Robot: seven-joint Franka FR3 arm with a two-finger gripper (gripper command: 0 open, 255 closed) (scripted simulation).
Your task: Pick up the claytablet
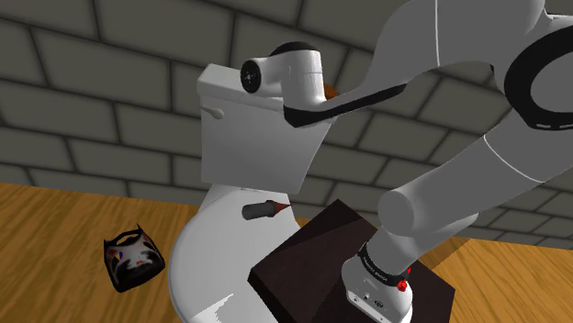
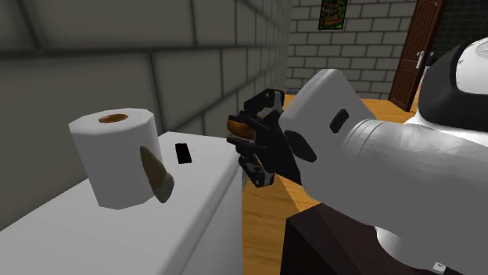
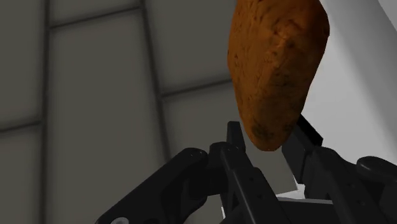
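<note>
— Claytablet count, and where is it from the tank?
— One claytablet [image 3: 277,70], orange-brown and rough. It hangs in the air just off the edge of the white toilet tank [image 1: 252,138], a little above its lid and not touching it.
— And the claw?
— The one black gripper [image 3: 264,149] is clamped on the tablet's narrow end, a finger [image 3: 236,159] pressed to each side. From the second exterior view it sits beside the tank's lid.
— What stands on the tank?
— One toilet paper roll [image 2: 113,156], upright on the lid, with one brownish tapered piece [image 2: 158,176] against its side.
— Anything lower down?
— One dark cylinder [image 1: 260,210] with a reddish tip, just below the tank's front over the bowl. One dark patterned bag [image 1: 133,260] lies on the wooden floor [image 1: 55,220], well apart from the tank, toward the shoulder view's left.
</note>
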